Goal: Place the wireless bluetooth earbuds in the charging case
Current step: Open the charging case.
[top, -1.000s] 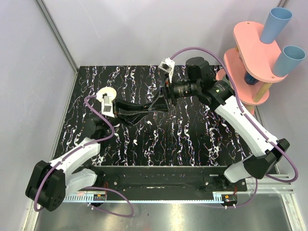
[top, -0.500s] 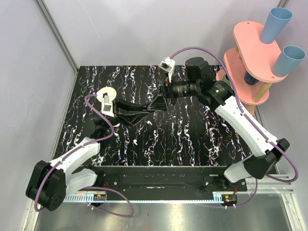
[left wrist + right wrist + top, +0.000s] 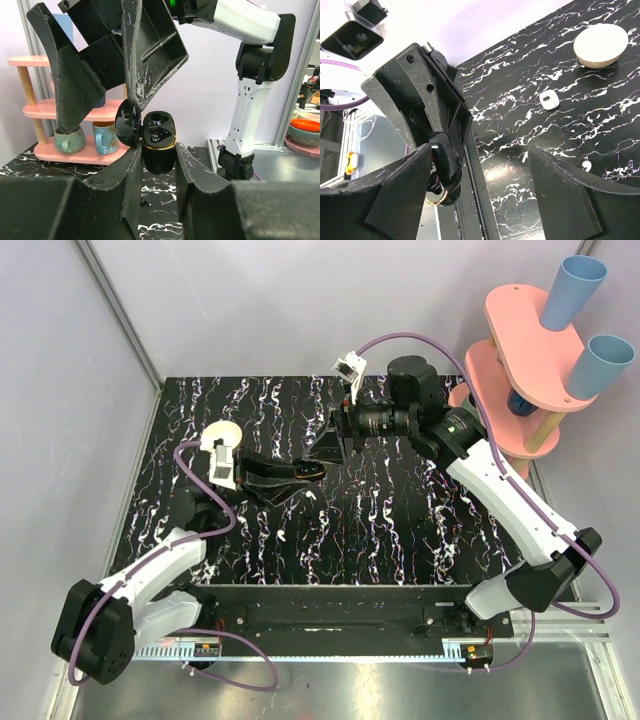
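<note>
My left gripper (image 3: 157,161) is shut on the charging case (image 3: 159,142), a glossy black clamshell with a gold rim. It is held above the table with its lid (image 3: 126,125) swung open and two empty wells showing. My right gripper (image 3: 480,150) stands open over the case (image 3: 442,170), which lies just inside its left finger. One fingertip (image 3: 134,106) meets the lid's edge. In the top view both grippers meet at mid-table around the case (image 3: 312,470). Tiny white earbuds (image 3: 586,165) (image 3: 550,100) lie on the black marbled table, apart from both grippers.
A cream round dome (image 3: 600,46) sits at the table's far left (image 3: 228,428), beside the left wrist. A pink tiered stand (image 3: 530,350) with blue cups stands off the right rear corner; mugs (image 3: 67,140) sit on its lower shelf. A tiny dark piece (image 3: 145,202) lies under the case.
The right gripper has drawn back a little toward the far side. The case's gold rim now shows between the two grippers in the top view. The left gripper still holds the case.
</note>
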`<state>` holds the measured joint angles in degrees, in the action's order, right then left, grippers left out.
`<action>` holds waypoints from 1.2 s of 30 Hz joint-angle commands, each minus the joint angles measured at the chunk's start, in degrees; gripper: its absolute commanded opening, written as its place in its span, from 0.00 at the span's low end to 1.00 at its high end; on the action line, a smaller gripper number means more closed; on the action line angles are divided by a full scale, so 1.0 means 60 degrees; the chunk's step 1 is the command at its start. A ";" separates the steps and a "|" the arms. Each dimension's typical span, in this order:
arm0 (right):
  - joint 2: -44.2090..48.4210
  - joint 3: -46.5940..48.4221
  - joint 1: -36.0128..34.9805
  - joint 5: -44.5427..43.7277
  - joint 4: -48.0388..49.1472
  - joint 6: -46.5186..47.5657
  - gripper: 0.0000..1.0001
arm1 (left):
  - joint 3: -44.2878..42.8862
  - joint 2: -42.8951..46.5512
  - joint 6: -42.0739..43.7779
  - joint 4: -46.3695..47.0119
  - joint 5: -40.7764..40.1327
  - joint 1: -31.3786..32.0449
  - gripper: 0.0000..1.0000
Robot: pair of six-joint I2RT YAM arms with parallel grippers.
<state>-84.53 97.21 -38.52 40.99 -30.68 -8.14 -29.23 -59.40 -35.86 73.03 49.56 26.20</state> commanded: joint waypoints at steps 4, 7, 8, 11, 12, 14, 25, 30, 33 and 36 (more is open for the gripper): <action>-0.0003 0.0293 -0.0025 -0.0196 0.0425 -0.0093 0.86 | -0.0167 0.0465 0.0702 0.0602 -0.0042 -0.0001 0.00; 0.0099 0.0220 -0.0039 -0.0167 0.0674 -0.0166 0.90 | -0.0123 0.0568 0.0892 0.0309 -0.0144 -0.0001 0.00; 0.0128 0.0190 -0.0025 -0.0095 0.0776 -0.0239 0.91 | -0.0108 0.0612 0.0937 0.0235 -0.0159 -0.0001 0.00; 0.0245 0.0146 -0.0039 0.0096 0.1113 -0.0415 0.93 | -0.0021 0.0671 0.1141 -0.0057 -0.0232 0.0014 0.00; 0.0275 0.0132 -0.0039 0.0155 0.1331 -0.0474 0.94 | 0.0023 0.0700 0.1258 -0.0131 -0.0233 -0.0001 0.00; 0.0362 0.0073 -0.0039 0.0374 0.1552 -0.0649 0.95 | 0.0082 0.0744 0.1332 -0.0278 -0.0320 -0.0001 0.00; 0.0992 -0.0512 0.0033 -0.1039 0.2564 -0.1104 0.98 | 0.0375 0.0905 0.1713 -0.0673 -0.0599 -0.0001 0.00; 0.1651 -0.1552 0.0530 -0.5026 0.2521 -0.1733 1.00 | 0.0273 0.1241 0.2049 -0.1244 -0.0540 0.0014 0.00; 0.1827 -0.1962 0.1857 -0.5091 0.2286 -0.2800 0.93 | 0.0258 0.1491 0.2298 -0.1566 -0.0643 -0.0001 0.00; 0.1930 -0.2416 0.2639 -0.4606 0.1965 -0.3433 0.95 | 0.0214 0.1754 0.2518 -0.1961 -0.0643 0.0014 0.00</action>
<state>-74.61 85.47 -28.97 17.93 -17.63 -21.50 -27.16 -51.29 -24.14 62.15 47.13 26.17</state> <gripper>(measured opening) 0.928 0.308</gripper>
